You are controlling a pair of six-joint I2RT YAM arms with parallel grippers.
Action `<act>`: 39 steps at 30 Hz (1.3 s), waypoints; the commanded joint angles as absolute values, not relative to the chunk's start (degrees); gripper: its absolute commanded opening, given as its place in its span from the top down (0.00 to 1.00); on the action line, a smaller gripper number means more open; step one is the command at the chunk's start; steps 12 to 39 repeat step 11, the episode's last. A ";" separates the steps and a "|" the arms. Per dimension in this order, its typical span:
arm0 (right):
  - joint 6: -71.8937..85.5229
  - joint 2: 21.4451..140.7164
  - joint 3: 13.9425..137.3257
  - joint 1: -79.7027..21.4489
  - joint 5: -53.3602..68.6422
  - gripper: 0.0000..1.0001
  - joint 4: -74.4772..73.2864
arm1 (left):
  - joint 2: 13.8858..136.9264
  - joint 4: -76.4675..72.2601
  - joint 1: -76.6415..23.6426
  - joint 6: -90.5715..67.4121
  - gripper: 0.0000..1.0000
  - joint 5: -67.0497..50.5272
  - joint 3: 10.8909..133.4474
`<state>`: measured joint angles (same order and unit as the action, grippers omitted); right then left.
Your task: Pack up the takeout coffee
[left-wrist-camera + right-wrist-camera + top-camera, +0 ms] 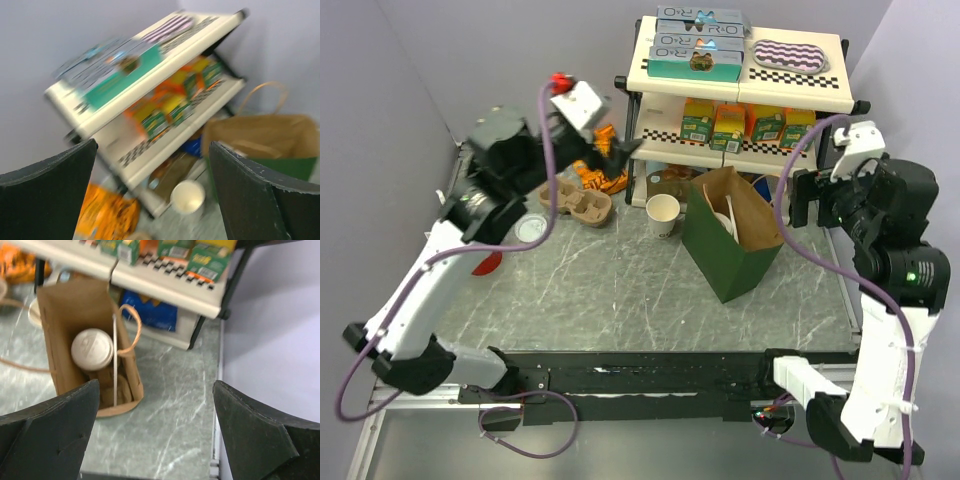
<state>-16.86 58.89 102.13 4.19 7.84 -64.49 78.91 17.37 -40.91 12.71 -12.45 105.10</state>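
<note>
Two pincers gape wide, gripping nothing: left gripper (152,145), right gripper (156,385). Beyond them, the lidded takeout coffee (91,349) stands inside the brown paper bag (55,315); an unlidded cup (663,215) stands just beside that bag. Box lettering on the shelf (825,80) behind is too blurred to read.

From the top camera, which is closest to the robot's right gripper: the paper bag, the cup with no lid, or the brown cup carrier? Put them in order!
1. Paper bag, nearest, just left of the right gripper.
2. Cup with no lid, past the bag, in front of the shelf.
3. Brown cup carrier, farthest, over on the left side.
</note>
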 commanded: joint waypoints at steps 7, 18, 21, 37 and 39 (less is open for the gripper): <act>-7.56 55.19 104.05 4.48 4.66 0.00 -52.56 | 75.41 29.62 -17.69 10.64 0.01 -5.45 105.73; -6.77 58.53 107.49 4.48 7.72 0.00 -51.25 | 73.75 28.22 -14.77 7.22 0.00 -3.96 104.59; -6.77 58.53 107.49 4.48 7.72 0.00 -51.25 | 73.75 28.22 -14.77 7.22 0.00 -3.96 104.59; -6.77 58.53 107.49 4.48 7.72 0.00 -51.25 | 73.75 28.22 -14.77 7.22 0.00 -3.96 104.59; -6.77 58.53 107.49 4.48 7.72 0.00 -51.25 | 73.75 28.22 -14.77 7.22 0.00 -3.96 104.59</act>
